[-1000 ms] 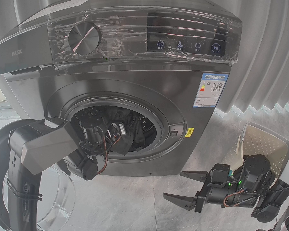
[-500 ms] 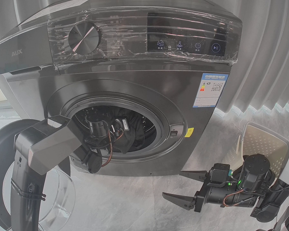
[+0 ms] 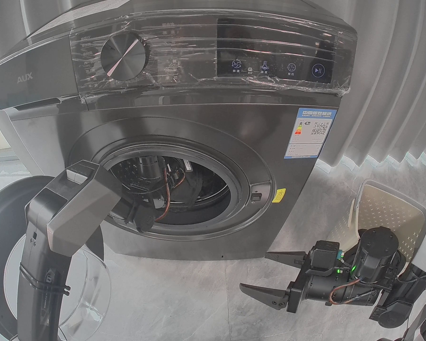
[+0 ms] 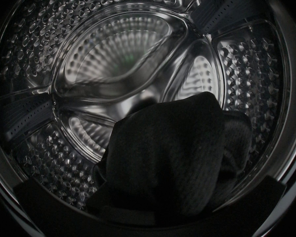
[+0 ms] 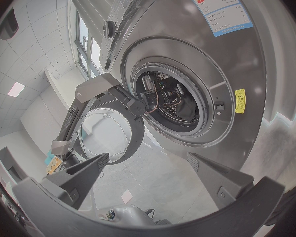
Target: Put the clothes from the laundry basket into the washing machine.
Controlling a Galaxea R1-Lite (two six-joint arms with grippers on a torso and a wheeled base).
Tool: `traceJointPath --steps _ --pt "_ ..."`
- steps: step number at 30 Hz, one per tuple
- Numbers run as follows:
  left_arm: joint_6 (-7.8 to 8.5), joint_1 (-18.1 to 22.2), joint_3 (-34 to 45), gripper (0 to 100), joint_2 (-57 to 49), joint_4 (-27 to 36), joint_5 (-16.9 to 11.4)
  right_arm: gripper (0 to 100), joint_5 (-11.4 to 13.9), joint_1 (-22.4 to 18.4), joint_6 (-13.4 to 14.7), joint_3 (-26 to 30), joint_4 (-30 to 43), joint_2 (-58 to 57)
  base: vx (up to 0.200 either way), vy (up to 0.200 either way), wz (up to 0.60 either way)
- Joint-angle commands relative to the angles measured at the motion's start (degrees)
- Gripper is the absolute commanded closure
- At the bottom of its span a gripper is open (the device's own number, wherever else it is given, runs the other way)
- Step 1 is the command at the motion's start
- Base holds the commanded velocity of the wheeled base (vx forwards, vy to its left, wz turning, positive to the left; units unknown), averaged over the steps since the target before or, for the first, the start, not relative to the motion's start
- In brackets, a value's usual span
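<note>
Grey tiled floor [image 3: 175, 299], right fingers [image 3: 265, 297] spread wide above it

- The grey, angular left arm [image 3: 75, 204] stretches forward and upward, its black cylindrical wrist [image 3: 149, 174] inside the round opening of the dark grey washing machine [image 3: 279, 133].
- The black-and-grey right arm [image 3: 378, 256] hangs low on the right side. Its black two-fingered right gripper [image 3: 253, 273] points left, jaws spread wide apart.
</note>
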Motion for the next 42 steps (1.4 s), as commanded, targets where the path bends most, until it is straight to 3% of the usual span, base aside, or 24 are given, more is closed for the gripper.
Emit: traceJointPath --steps 1,12,14,15,25,31,34,42 --pt "-0.02 0.61 -4.67 100 1.83 1.38 0.67 0 -0.05 0.04 -0.01 0.02 -0.03 -0.31 0.0 0.0 0.0" --pt "0.78 1.58 -5.99 100 2.88 1.82 1.02 0 0.04 -0.48 -0.1 0.46 -0.03 -1.45 0.0 0.0 0.0" --pt "1.04 1.75 -5.81 100 2.88 1.82 1.02 0 0.39 -0.84 -1.6 0.55 -0.12 -1.54 0.0 0.0 0.0" --pt "1.04 1.75 -5.81 0 2.88 1.82 1.02 0 0.56 -0.92 -1.95 0.72 -0.12 -1.71 0.0 0.0 0.0" --pt "1.04 1.22 -2.91 0 1.83 1.29 1.02 0 1.35 -1.63 -1.95 0.81 -0.03 -3.38 0.0 0.0 0.0" --pt "1.92 0.7 6.93 0 -2.92 1.29 1.02 0 1.62 -1.63 -1.95 0.72 -0.12 -3.03 0.0 0.0 0.0" --pt "3.5 0.35 16.34 0 -7.4 0.41 0.93 0 1.62 -1.63 -1.95 0.81 -0.03 -3.21 0.0 0.0 0.0" --pt "3.5 -5.81 43.5 0 -21.2 -4.86 0.49 0 1.62 -1.63 -2.04 0.9 -0.03 -3.29 0.0 0.0 0.0"
